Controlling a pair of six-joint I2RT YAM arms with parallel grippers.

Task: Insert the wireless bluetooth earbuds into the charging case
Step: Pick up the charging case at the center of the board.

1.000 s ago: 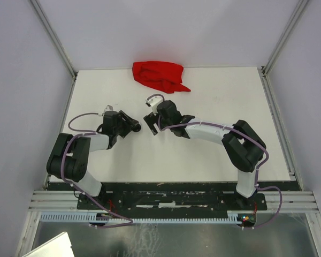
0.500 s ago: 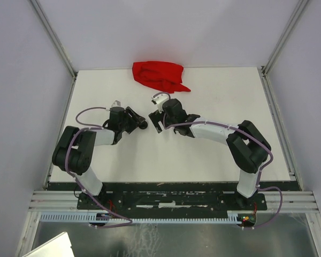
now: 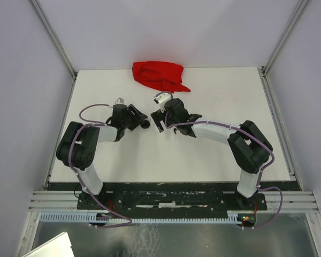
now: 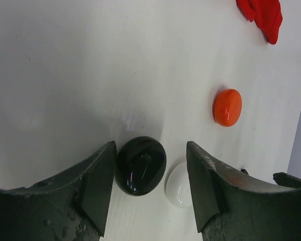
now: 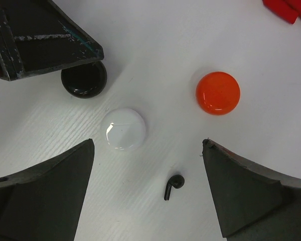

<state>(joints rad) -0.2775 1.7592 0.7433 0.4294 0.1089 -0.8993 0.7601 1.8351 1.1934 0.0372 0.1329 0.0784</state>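
On the white counter, near the far red cloth, both my claws hang spread.
My left claw straddles the black case; my right claw gapes over the white case and a loose black earbud beside it.

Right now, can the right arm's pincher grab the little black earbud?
Probably yes. The right gripper is open, and the black earbud lies bare on the table between its fingers, nothing covering it. The white case sits close beside it.
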